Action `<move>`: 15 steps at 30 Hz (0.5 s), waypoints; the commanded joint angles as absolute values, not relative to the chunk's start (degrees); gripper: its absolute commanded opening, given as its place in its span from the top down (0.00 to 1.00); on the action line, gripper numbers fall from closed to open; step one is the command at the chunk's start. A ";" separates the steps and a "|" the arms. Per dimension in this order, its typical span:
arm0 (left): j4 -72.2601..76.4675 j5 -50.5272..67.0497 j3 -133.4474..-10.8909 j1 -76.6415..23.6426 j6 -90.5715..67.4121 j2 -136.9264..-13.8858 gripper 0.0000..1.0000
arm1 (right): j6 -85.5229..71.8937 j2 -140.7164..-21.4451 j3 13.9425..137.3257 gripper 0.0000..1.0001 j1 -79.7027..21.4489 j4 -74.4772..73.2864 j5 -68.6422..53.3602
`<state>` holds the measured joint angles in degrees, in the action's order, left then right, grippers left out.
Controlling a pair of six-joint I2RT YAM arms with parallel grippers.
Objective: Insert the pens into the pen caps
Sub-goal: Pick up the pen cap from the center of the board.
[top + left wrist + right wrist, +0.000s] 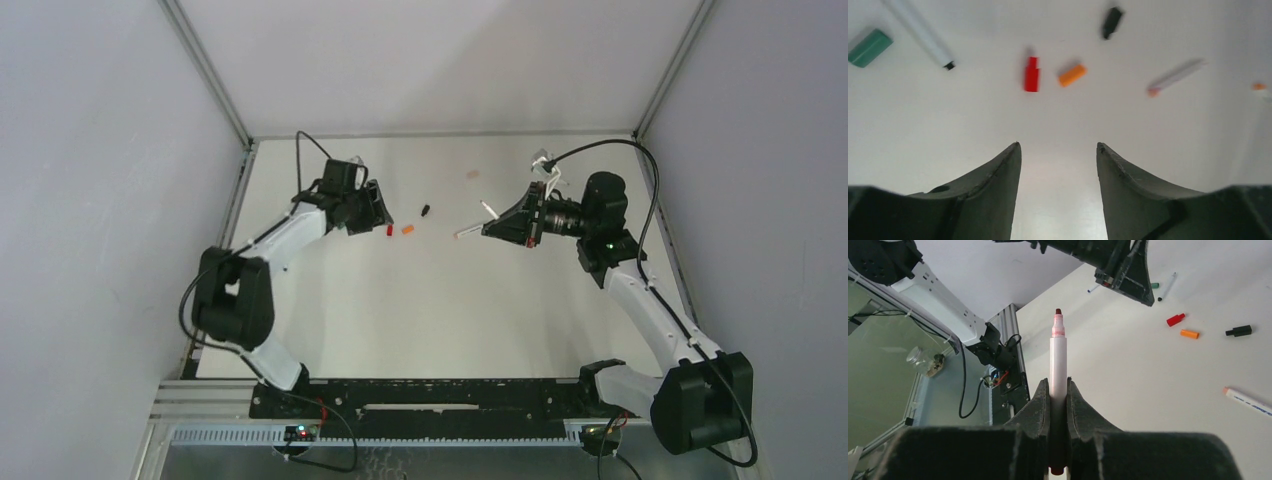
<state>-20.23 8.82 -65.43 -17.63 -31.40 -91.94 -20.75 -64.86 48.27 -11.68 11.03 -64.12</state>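
Clock face set on the top view, 12 o'clock at the far wall. Both arms are bolted at the near edge of the desk point(430, 310). The left arm point(235, 300) reaches toward 2 o'clock, the right arm point(650, 305) toward 10 o'clock. Right jaws: closed narrow on the red-tipped pen point(1058, 357), gripping low on its white barrel. The uncapped tip projects well past the fingertips and points roughly to 10 o'clock over mid-desk. The pen clears the desk. Left jaws: standing apart with a clear gap and nothing between them; bare desk shows through in the left wrist view. In that view, ahead of the fingertips at about 12 o'clock, the red cap point(1031, 74) lies on the desk. The orange cap point(1072, 75) is just beside it at 3 o'clock, not touching. The black cap point(1111, 22) is farther out, at 1 o'clock from the orange one. Toward 10 o'clock of the same view lies the green cap point(869, 47), with the black-tipped pen point(920, 32) near it, uncapped and slanted. Toward 2 o'clock the orange-tipped pen point(1175, 76) lies loose, well apart from the caps. Farthest out, the pinkish cap point(473, 174) lies alone at 12 o'clock of the held pen. Every cap seen lies separate from the pens.
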 commanded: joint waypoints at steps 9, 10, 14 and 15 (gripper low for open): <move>-37.26 0.24 -86.52 -19.50 -21.86 -111.02 0.53 | -17.49 -62.97 47.37 1.00 -9.64 10.68 -63.12; -37.48 0.47 -87.36 -19.51 -21.64 -111.92 0.54 | -17.42 -63.01 47.37 1.00 -9.52 10.57 -63.13; -38.17 1.19 -90.19 -19.60 -21.21 -115.12 0.56 | -17.21 -63.17 47.29 1.00 -9.23 10.46 -63.02; -38.50 1.35 -90.90 -19.60 -21.06 -115.88 0.56 | -17.18 -63.15 47.30 1.00 -9.23 10.54 -63.02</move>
